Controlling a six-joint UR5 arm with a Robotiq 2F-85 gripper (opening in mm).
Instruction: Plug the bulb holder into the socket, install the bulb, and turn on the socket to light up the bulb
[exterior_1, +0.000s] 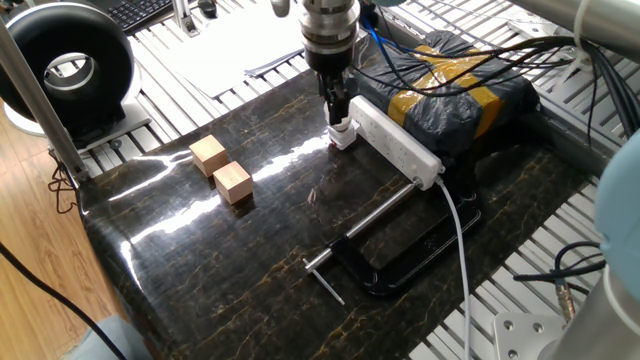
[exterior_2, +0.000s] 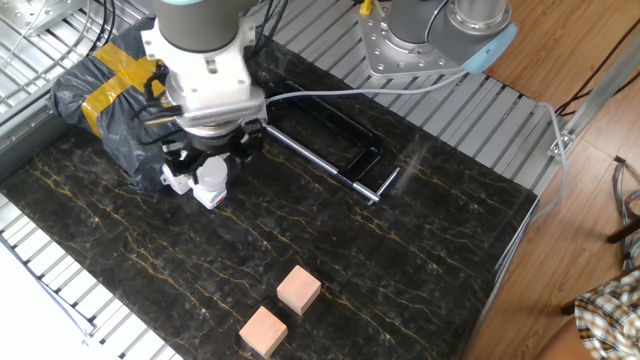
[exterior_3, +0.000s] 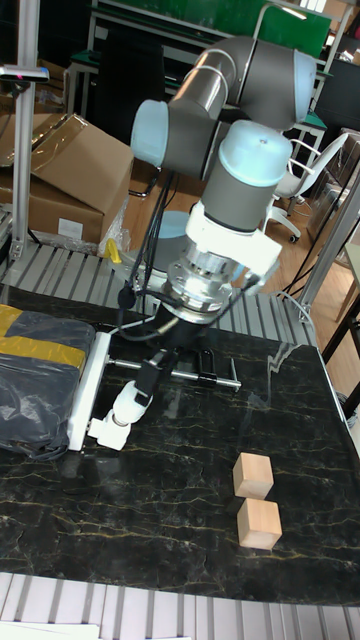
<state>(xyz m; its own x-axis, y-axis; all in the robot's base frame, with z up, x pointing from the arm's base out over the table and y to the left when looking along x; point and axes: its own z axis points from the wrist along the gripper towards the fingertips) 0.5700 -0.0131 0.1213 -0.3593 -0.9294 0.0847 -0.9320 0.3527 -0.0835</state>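
Observation:
The white socket (exterior_1: 400, 145) lies along the back of the dark marble table, and its cable (exterior_1: 465, 260) runs toward the front right. At its far end sits the small white bulb holder (exterior_1: 343, 141) (exterior_2: 208, 197) (exterior_3: 104, 431). The white bulb (exterior_2: 210, 180) (exterior_3: 127, 402) rises out of it, tilted toward the arm. My gripper (exterior_1: 338, 112) (exterior_2: 211, 168) (exterior_3: 145, 385) is at the bulb's rounded top and looks shut on it. The fingers hide the contact itself. The socket's switch cannot be made out.
Two tan wooden cubes (exterior_1: 208, 153) (exterior_1: 233, 182) stand on the left part of the table. A black clamp (exterior_1: 390, 255) lies in front of the socket. A black bag with yellow tape (exterior_1: 450, 85) sits behind it. A black ring-shaped device (exterior_1: 65, 65) is off the table's left corner.

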